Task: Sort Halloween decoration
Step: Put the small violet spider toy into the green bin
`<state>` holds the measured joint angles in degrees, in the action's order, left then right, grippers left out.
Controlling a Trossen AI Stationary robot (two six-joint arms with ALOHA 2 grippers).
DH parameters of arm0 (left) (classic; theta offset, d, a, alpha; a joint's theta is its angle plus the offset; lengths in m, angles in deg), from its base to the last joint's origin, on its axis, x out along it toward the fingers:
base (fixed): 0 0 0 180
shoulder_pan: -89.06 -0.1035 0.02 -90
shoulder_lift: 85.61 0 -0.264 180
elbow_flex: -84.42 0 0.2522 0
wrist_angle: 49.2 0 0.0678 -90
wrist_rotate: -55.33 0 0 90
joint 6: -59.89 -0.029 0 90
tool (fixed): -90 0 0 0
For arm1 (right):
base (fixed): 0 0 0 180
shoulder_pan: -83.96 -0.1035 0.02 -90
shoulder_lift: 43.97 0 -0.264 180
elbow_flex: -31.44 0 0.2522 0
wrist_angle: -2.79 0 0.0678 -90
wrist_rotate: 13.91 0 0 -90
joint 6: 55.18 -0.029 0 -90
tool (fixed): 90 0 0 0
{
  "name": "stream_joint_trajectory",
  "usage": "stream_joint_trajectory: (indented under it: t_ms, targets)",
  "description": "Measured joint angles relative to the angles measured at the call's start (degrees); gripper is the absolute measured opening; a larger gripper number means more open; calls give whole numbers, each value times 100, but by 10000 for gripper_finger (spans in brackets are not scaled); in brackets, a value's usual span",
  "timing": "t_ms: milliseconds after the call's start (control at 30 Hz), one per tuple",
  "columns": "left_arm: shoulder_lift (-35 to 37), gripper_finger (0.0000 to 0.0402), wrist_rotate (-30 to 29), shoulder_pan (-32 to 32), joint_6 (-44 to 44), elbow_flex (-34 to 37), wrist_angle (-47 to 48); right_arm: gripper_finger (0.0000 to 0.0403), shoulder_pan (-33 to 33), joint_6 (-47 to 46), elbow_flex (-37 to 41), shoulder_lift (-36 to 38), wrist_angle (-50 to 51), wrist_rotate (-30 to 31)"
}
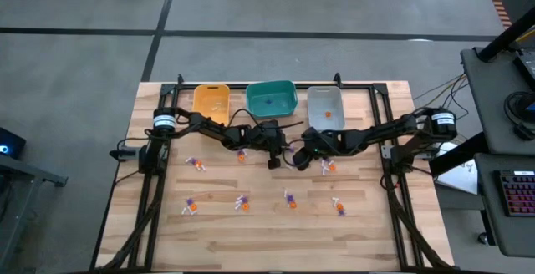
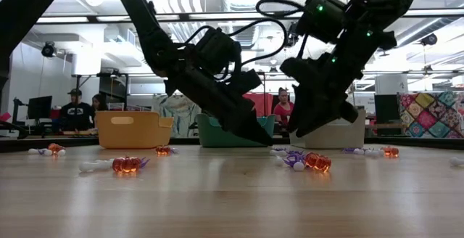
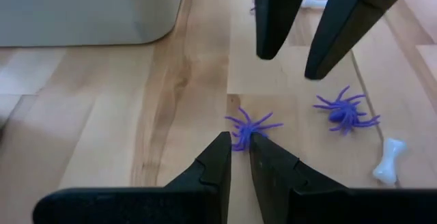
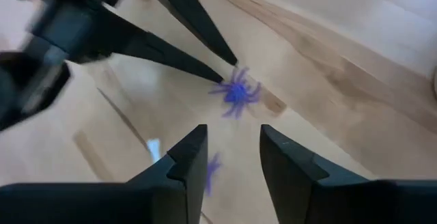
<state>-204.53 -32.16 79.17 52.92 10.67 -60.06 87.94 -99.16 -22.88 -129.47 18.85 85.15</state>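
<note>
Small orange, purple and white Halloween trinkets (image 1: 242, 202) lie scattered on the wooden table (image 1: 251, 241). Both grippers meet at the table's middle. My left gripper (image 3: 240, 145) is almost shut, its tips at a purple spider (image 3: 249, 127). My right gripper (image 4: 232, 145) stands open just above and beyond it, nothing between its fingers. A second purple spider (image 3: 345, 111) and a white bone (image 3: 388, 164) lie flat on the wood close by. My left gripper pinches the purple spider by its near legs (image 3: 242, 138), only at the fingertips (image 4: 229, 61). The fingers slant down from the table's left. The spider's body sticks out ahead of the tips, at table height; whether it is lifted clear I cannot tell.
Three bins stand along the far edge: yellow (image 1: 211, 100), teal (image 1: 272, 98) and grey (image 1: 324, 107), the grey one with an orange piece inside. More trinkets (image 1: 191, 205) (image 1: 338, 205) lie toward the near side. People sit in the room beyond the table.
</note>
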Motion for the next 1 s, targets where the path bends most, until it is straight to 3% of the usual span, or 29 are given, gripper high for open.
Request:
stream_joint_trajectory:
  t_ms: [333,1000]
  targets:
    - [-91,38,-51,-35,-137,1,-305,165,18,-47,0,-259,-245,7]
    - [-452,38,-51,-43,1,-105,-375,169,45,-211,-2,-751,-666,235]
